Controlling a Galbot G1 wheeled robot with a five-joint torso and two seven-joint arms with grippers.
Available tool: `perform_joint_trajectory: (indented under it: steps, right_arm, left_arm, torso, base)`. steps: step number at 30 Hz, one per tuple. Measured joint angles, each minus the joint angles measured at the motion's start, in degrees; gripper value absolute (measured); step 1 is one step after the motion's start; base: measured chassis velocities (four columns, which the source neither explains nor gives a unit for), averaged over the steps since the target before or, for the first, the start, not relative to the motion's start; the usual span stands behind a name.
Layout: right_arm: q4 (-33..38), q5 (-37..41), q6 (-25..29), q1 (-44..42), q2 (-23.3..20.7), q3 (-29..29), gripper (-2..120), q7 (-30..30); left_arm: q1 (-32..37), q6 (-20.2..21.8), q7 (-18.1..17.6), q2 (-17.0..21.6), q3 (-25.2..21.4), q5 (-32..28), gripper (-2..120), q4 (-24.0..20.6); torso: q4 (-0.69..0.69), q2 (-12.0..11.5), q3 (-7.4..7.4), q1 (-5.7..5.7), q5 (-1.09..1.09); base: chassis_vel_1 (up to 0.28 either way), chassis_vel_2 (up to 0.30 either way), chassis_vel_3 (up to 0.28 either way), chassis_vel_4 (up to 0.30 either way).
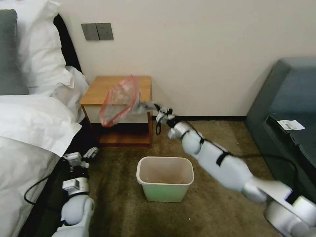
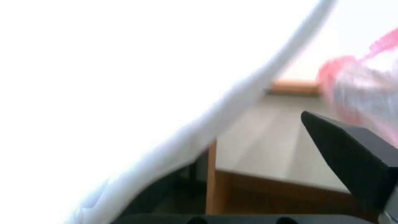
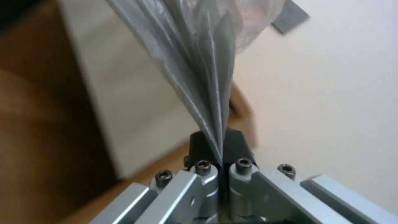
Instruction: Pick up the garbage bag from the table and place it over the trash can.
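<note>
Low by the bed, left pincer [image 1: 86,157] idles, grip unclear. Right pincer [image 1: 154,107] pinches garbage bag [image 1: 119,100] above counter [image 1: 98,90], beyond trash can [image 1: 164,179].

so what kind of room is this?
Likely a hotel bedroom: a bed with white pillows, the table as a nightstand beside it, a sofa on carpet. The right tool holds the garbage bag.
</note>
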Motion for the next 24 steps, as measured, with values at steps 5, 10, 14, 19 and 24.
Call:
perform_joint_trajectory:
  steps: [5, 10, 14, 19, 24]
  right_arm:
    - [4.93, -2.78, -0.02, -5.98, -0.95, 2.70, 0, -0.90]
    - [8.96, -4.41, -0.16, -11.66, -2.60, 5.19, 0, -1.63]
    - [12.17, -4.79, -0.50, -15.50, -4.70, 5.62, 0, -1.82]
    - [14.94, -4.98, -0.71, -18.12, -7.11, 5.79, 0, -2.25]
    - [17.39, -4.85, -0.76, -20.07, -10.71, 4.85, 0, -3.23]
  left_arm:
    - [0.39, 2.75, -2.31, 0.96, -0.02, -0.77, 99, -2.34]
    - [0.64, 3.09, -3.25, 0.63, 0.87, -0.57, 99, -1.59]
    - [0.51, 3.09, -3.31, 0.49, 1.57, -0.39, 99, -0.80]
    - [0.21, 3.09, -3.31, 0.48, 1.91, -0.19, 99, -0.41]
    - [0.43, 2.93, -3.34, 0.38, 2.03, 0.42, 99, -0.02]
  torso:
    - [0.01, 0.00, 0.00, 0.00, -0.01]
    - [0.01, 0.00, 0.00, 0.00, -0.02]
    - [0.01, 0.00, 0.00, 0.00, -0.02]
    - [0.00, 0.00, 0.00, 0.00, -0.01]
    - [0.01, 0.00, 0.00, 0.00, 0.00]
  base:
    - [0.000, 0.000, 0.000, 0.000]
    - [0.000, 0.000, 0.000, 0.000]
    - [0.000, 0.000, 0.000, 0.000]
    - [0.000, 0.000, 0.000, 0.000]
    - [0.000, 0.000, 0.000, 0.000]
